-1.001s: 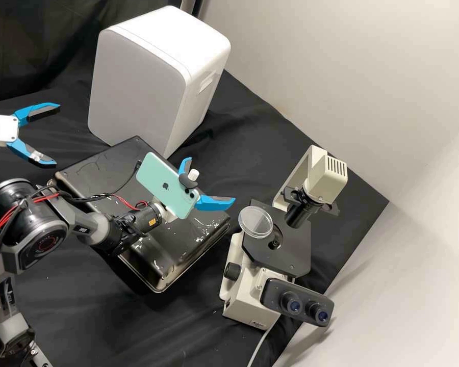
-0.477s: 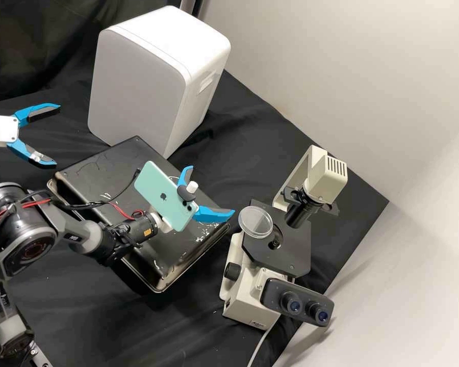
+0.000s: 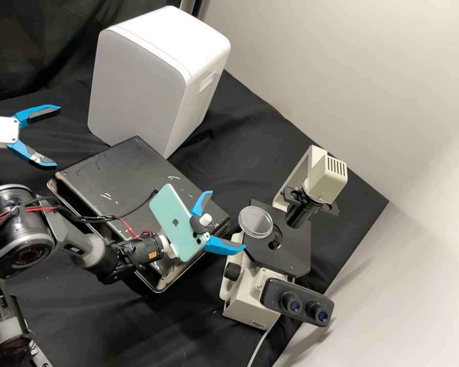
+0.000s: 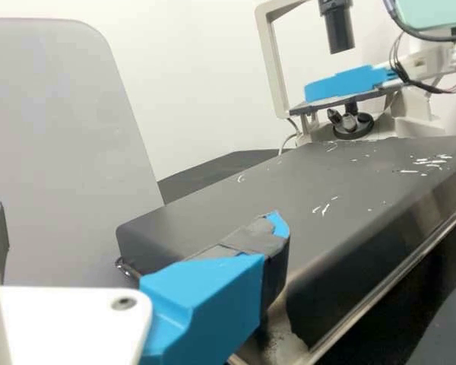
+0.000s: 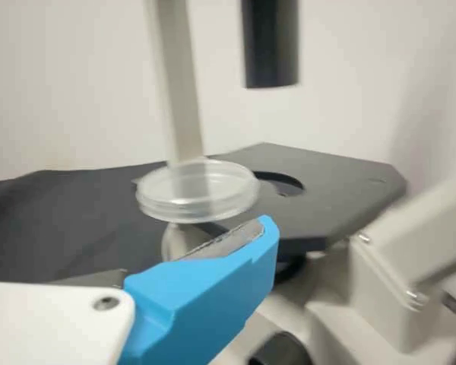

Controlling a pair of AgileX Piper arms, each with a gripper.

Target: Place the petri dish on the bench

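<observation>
A clear, round petri dish [image 3: 256,221] [image 5: 197,190] rests on the black stage [image 3: 290,250] of a cream microscope, at the stage's left corner. My right gripper [image 3: 227,222] is open just left of the dish, one blue finger above and behind it, the other low in front; nothing is between them. In the right wrist view a blue finger [image 5: 213,285] lies just under and short of the dish. My left gripper [image 3: 56,135] is open and holds nothing at the far left of the bench, well away from the dish.
A tall white box [image 3: 158,76] stands at the back. A flat black tray-like slab [image 3: 112,178] [image 4: 349,198] lies between the two grippers. The microscope's lamp head [image 3: 324,176] overhangs the stage. Black cloth covers the bench; a pale wall runs along the right.
My right gripper has swung right and toward the front, off the black slab and up to the left edge of the microscope stage. The left gripper and the dish have stayed put.
</observation>
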